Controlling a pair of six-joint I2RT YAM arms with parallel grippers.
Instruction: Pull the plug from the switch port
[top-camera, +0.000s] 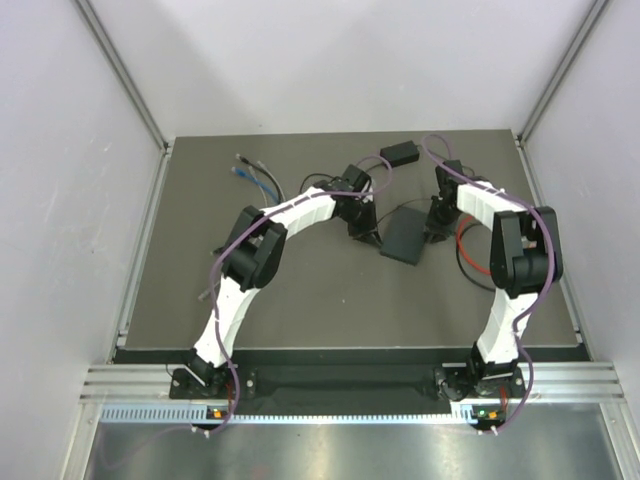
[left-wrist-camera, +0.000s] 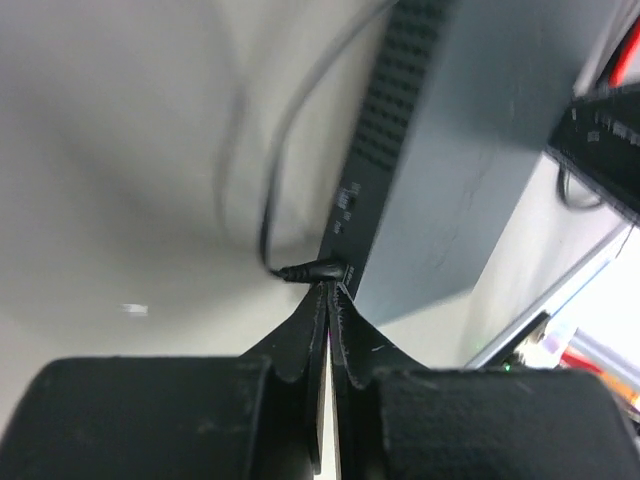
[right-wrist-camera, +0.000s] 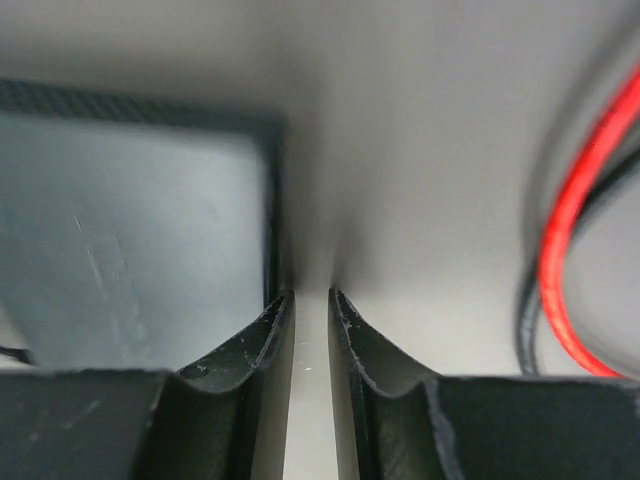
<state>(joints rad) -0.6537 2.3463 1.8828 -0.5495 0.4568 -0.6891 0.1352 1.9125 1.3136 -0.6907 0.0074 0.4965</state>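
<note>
Enclosure of white walls; the work surface was a dark grey mat (top-camera: 300, 310).

The switch (top-camera: 405, 240) lay flat near the middle of the mat, between the two arms. The plug (left-wrist-camera: 312, 271) was seated in a socket on the switch's narrow side edge. Its thin black cord (left-wrist-camera: 266, 200) looped away over the mat.

The left gripper (left-wrist-camera: 331, 293) was clenched, its fingertips together and touching the plug's body. No part of the plug was pinched between them.

The right gripper (right-wrist-camera: 310, 297) stood at the switch's opposite side. Its jaws were narrowly parted with nothing between them, and one finger was just beside the switch's edge, not on it. A red cable (right-wrist-camera: 560, 250) lay near it. The adapter block (top-camera: 400, 153) sat well apart, toward the far edge.

Risks assessed:
- With no purchase, the left fingertips would likely slip off the plug under a pull.
- The switch was not pinned, so a pull would likely drag the whole box along with the plug still seated.
- A pull off the socket's line could jam the plug or strain the cord.
- If the right gripper closed where it stood, it would catch nothing.
</note>
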